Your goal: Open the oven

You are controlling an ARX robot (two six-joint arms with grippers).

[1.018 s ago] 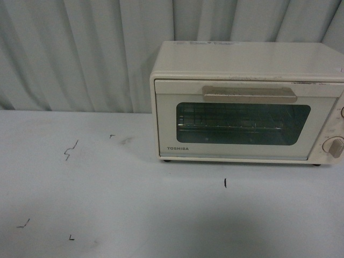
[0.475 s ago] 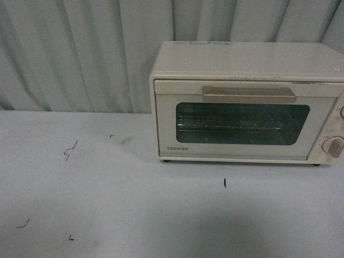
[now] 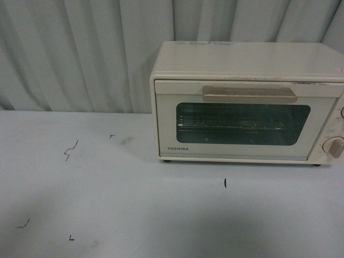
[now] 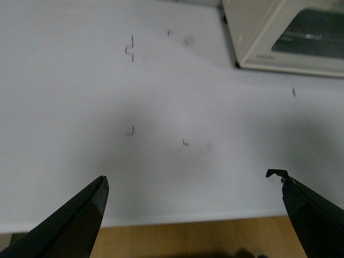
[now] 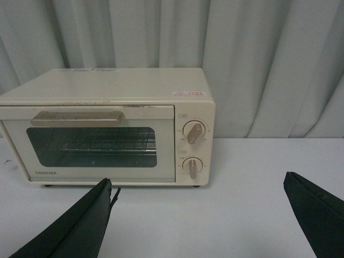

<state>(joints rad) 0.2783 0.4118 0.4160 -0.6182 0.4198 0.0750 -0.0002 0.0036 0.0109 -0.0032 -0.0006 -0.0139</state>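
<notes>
The oven (image 3: pixel 244 102) stands on the table (image 3: pixel 134 204), toward its back right, close before the curtain (image 3: pixel 80 54). The handle (image 3: pixel 249 94) runs across the top of the door (image 3: pixel 165 121); a rack (image 3: pixel 236 124) seems to lie inside. Two knobs (image 5: pixel 194 133), one above the other, sit right of the door.

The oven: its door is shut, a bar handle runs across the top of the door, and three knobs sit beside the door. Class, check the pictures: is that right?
Not quite. The oven has two knobs, not three, one above the other; the right wrist view shows both. The door is shut and the handle runs across its top, as stated.
</notes>
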